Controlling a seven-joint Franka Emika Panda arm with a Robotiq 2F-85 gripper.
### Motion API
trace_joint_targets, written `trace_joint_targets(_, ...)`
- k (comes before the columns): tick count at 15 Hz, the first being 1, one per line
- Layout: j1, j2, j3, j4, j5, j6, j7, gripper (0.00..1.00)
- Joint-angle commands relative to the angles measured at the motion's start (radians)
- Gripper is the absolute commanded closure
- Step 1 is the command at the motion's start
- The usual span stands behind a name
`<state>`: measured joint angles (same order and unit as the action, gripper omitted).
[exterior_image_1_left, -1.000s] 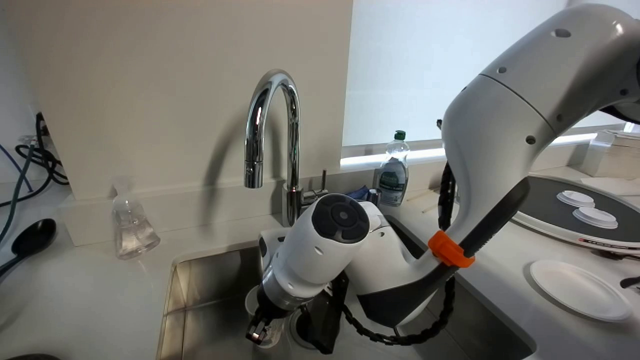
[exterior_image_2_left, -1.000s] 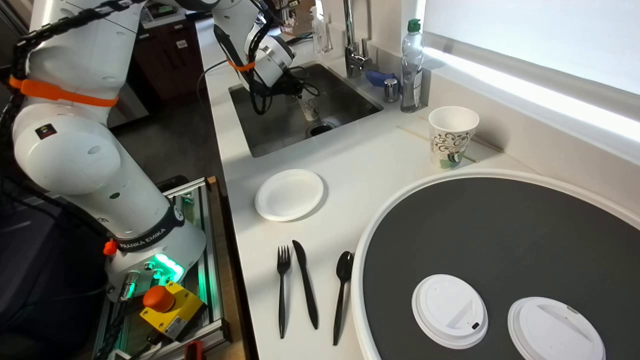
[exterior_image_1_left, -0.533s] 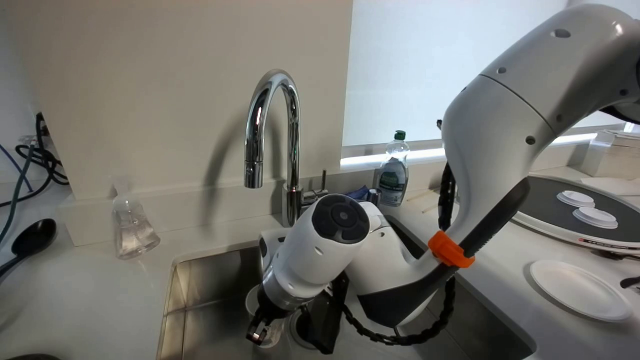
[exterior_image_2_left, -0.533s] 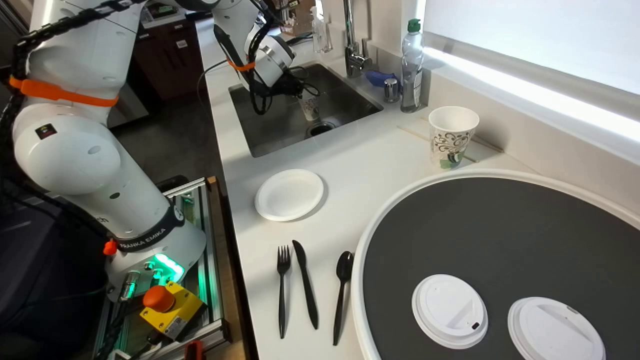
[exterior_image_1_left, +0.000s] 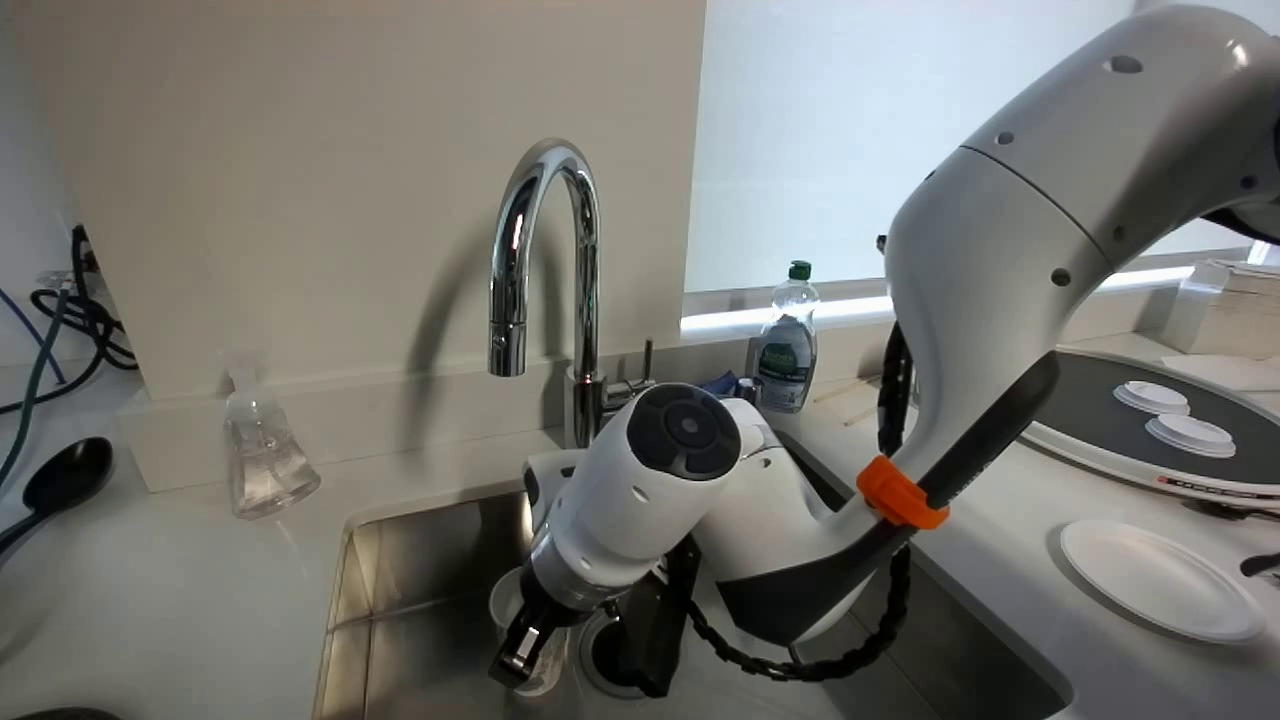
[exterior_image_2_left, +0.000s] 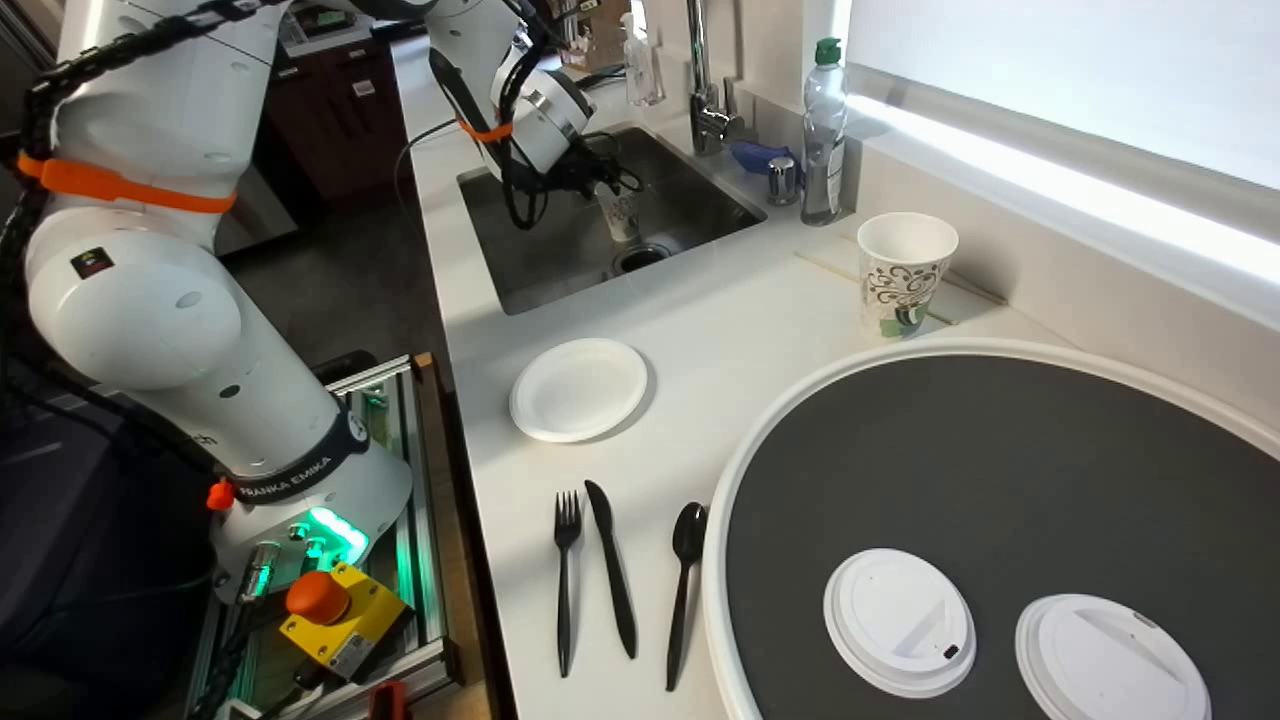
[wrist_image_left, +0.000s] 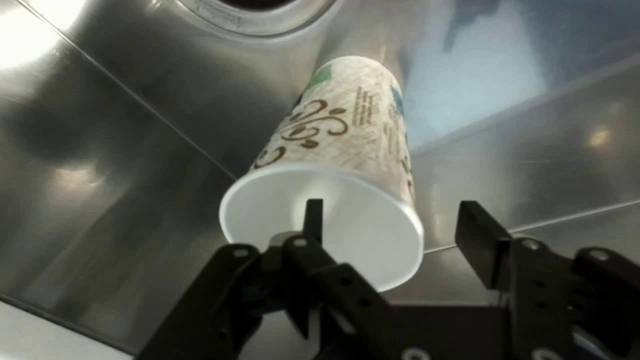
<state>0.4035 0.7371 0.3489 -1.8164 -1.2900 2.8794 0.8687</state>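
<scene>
A paper cup (wrist_image_left: 350, 125) with a brown swirl pattern stands in the steel sink (exterior_image_2_left: 530, 265), its white mouth turned toward the wrist camera. My gripper (wrist_image_left: 392, 222) is open just above the rim, holding nothing. In the wrist view the left finger (wrist_image_left: 314, 217) overlaps the cup's mouth, while the right finger (wrist_image_left: 477, 240) lies outside the rim; whether the left one reaches inside I cannot tell. In an exterior view the gripper (exterior_image_1_left: 517, 660) hides part of the cup (exterior_image_1_left: 506, 597). The cup (exterior_image_2_left: 622, 218) also shows below the wrist in an exterior view.
A tall faucet (exterior_image_1_left: 584, 300) rises behind the sink, beside a dish soap bottle (exterior_image_1_left: 786, 360). On the counter are a plate (exterior_image_2_left: 578, 390), black cutlery (exterior_image_2_left: 612, 575), another patterned cup (exterior_image_2_left: 903, 285) and a round dark board (exterior_image_2_left: 980, 450) with two white lids. A clear pump bottle (exterior_image_1_left: 265, 455) stands opposite.
The jaws have opened from shut. The wrist has shifted and tilted very slightly, rising a little. The cup has stayed in place.
</scene>
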Motion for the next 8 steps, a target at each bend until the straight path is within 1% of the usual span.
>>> trace_joint_targets(1, 0.018, -0.038, -0.024, -0.010, -0.039, 0.001, 0.061, 0.01)
trace_joint_targets(4, 0.015, -0.070, -0.022, -0.020, -0.033, -0.004, 0.069, 0.00)
trace_joint_targets(8, -0.006, -0.115, 0.007, -0.060, 0.024, -0.035, 0.020, 0.00)
